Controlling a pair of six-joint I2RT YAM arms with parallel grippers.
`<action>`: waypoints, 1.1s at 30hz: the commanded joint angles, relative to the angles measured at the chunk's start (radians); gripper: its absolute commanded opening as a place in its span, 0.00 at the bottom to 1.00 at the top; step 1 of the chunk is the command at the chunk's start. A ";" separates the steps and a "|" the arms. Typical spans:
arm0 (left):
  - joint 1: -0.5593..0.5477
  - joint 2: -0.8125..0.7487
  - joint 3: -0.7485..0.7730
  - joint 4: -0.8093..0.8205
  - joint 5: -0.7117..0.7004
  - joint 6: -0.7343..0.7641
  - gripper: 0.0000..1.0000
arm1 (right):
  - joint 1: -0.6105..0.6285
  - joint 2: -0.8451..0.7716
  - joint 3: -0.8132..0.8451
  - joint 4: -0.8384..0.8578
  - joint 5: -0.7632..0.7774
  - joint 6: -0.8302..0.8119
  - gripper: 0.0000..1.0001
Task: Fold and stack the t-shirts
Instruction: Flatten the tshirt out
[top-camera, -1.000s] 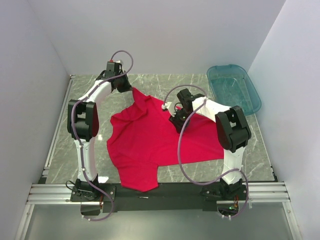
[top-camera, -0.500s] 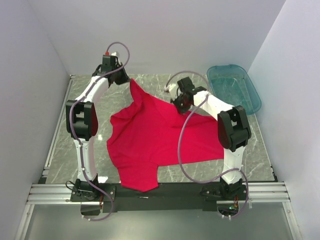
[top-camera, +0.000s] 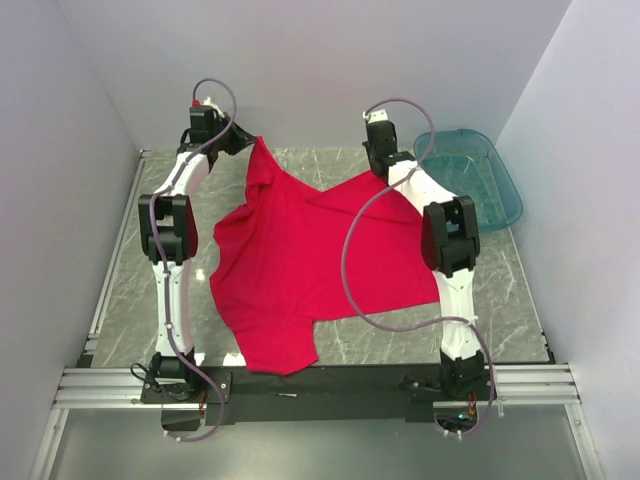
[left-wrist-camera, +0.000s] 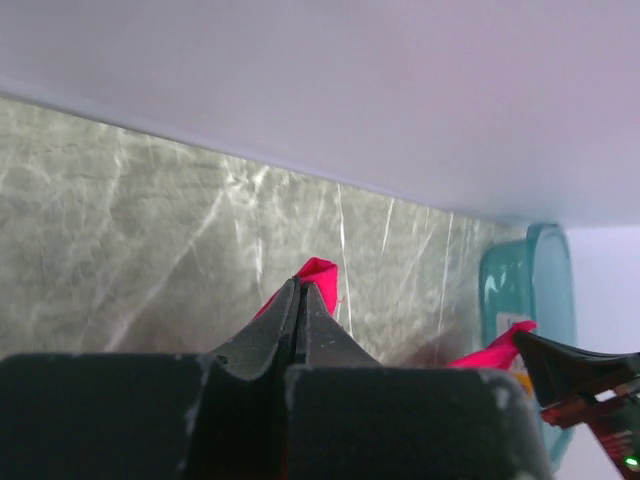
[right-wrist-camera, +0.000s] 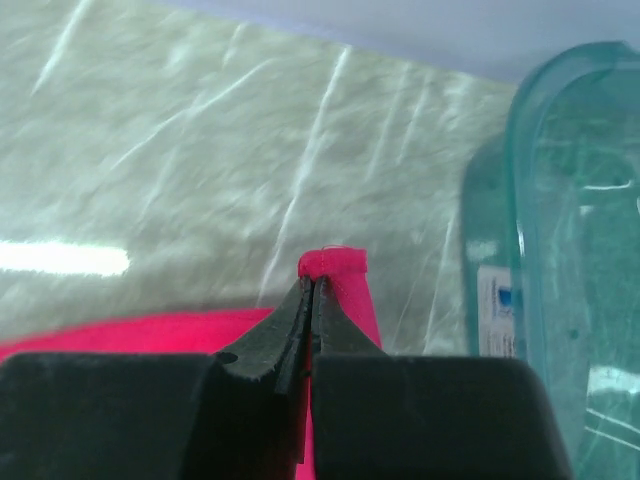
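Note:
A red t-shirt (top-camera: 300, 265) lies spread over the marble table, its far edge lifted at two corners. My left gripper (top-camera: 248, 143) is shut on the shirt's far left corner, raised near the back wall; the pinched cloth (left-wrist-camera: 318, 272) shows past its tips (left-wrist-camera: 299, 285). My right gripper (top-camera: 379, 168) is shut on the far right corner, also raised; a fold of red cloth (right-wrist-camera: 335, 265) sticks out above its tips (right-wrist-camera: 313, 282). The shirt's near hem hangs over the table's front edge.
A teal plastic bin (top-camera: 467, 177) stands at the back right, close beside my right gripper, also in the right wrist view (right-wrist-camera: 575, 230). White walls enclose the table at the back and sides. A metal rail (top-camera: 320, 380) runs along the front edge.
Both grippers moved toward the back wall and upward, carrying the shirt's far corners. The shirt is stretched further back and the right arm is extended much more.

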 joint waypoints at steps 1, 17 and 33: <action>0.015 0.049 0.095 0.110 0.059 -0.117 0.01 | 0.000 0.064 0.134 0.076 0.100 0.020 0.00; 0.032 0.118 0.107 0.241 0.049 -0.237 0.01 | -0.031 0.210 0.289 0.138 0.295 -0.026 0.00; 0.033 0.080 0.184 0.103 -0.136 -0.078 0.62 | -0.005 -0.141 -0.121 0.144 -0.181 -0.073 0.78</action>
